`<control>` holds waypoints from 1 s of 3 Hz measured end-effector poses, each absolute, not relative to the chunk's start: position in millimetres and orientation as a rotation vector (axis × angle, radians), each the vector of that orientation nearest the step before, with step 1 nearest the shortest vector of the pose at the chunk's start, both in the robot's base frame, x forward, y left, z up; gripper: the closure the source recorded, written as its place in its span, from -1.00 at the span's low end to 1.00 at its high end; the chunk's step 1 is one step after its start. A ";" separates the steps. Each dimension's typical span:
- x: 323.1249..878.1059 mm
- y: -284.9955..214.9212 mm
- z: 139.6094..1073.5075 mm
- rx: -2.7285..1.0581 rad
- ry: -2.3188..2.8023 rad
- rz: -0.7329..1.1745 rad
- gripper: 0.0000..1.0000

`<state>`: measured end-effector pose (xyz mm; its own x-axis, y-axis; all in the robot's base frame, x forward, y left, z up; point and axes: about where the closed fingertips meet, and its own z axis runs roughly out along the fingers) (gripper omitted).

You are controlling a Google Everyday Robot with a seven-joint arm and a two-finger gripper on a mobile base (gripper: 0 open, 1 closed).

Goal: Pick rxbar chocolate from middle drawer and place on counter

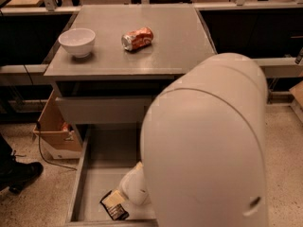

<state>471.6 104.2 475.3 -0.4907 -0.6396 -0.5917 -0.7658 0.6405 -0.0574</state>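
The middle drawer [102, 155] is pulled open below the counter [165, 46]. The rxbar chocolate [114, 205], a black wrapper with white print, lies on the drawer floor near its front left. My gripper [128, 193] reaches down into the drawer over the bar, at its far end; my bulky white arm [208, 145] hides most of it and the drawer's right half.
A white bowl [77, 41] and a crushed orange soda can [138, 38] sit on the counter. A closed drawer front [102, 110] lies above the open one. A cardboard box [54, 131] stands left of the cabinet, and a dark shoe [19, 174] is on the speckled floor.
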 end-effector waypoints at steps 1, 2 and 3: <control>470.8 120.0 449.1 -1.089 2.301 0.303 -1.00; 470.3 132.6 417.1 -1.061 2.323 0.326 -1.00; 475.3 143.7 380.5 -1.012 2.358 0.307 -1.00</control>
